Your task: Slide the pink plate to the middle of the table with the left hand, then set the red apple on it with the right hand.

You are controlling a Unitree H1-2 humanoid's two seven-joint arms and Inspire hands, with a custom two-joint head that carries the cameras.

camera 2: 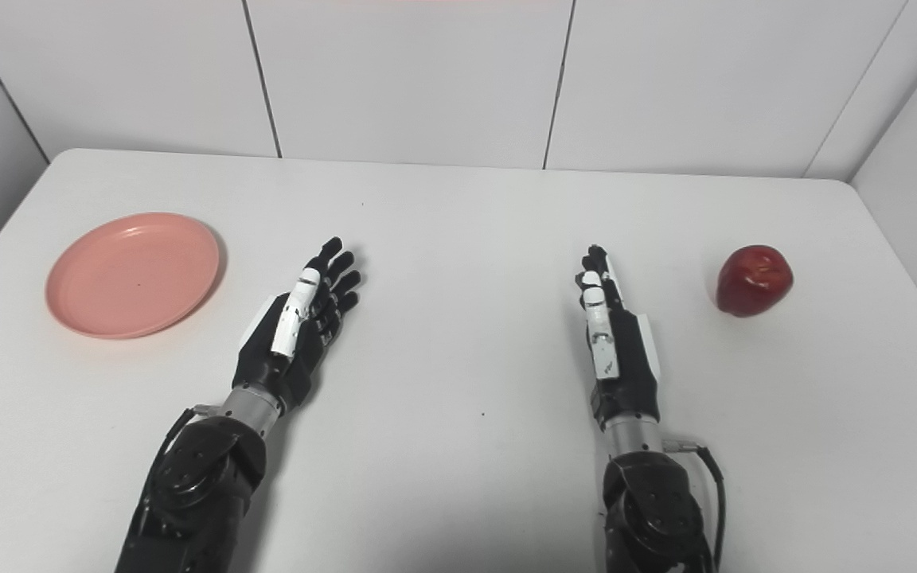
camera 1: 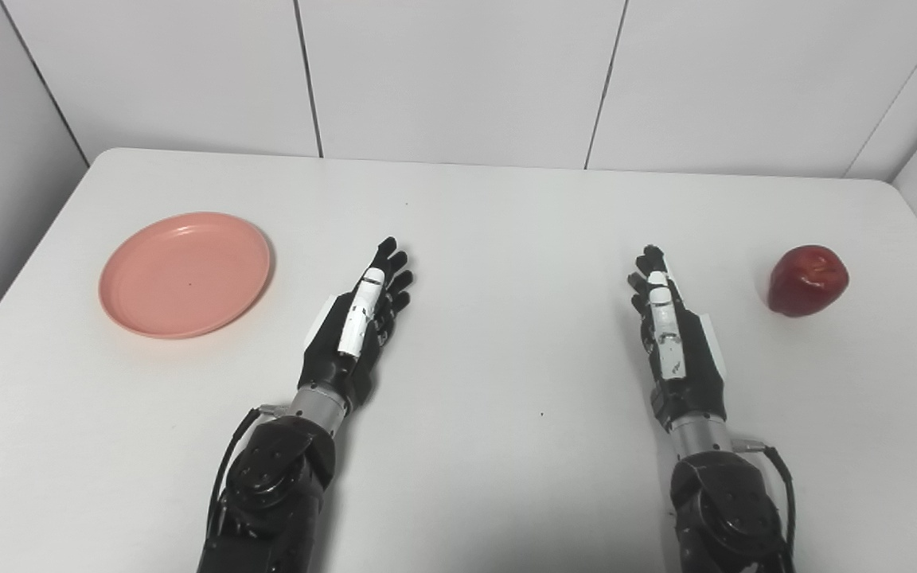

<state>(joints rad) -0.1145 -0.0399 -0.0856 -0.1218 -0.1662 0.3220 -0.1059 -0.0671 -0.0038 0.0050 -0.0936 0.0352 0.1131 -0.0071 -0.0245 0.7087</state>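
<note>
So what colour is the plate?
Pink; the plate shows best in the left eye view.

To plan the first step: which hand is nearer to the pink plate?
The left hand; the plate lies just outside it, while the right hand is beside the apple.

- Both forearms run off the bottom picture edge.
- The worktop (camera 1: pixel 506 239) is cut off at its left, right and near edges.
- The right hand (camera 1: pixel 669 326) is seen edge-on, palm hidden.

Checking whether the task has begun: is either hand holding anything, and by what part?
Nothing is held. Left hand and right hand are open, apart from plate and apple.
</note>
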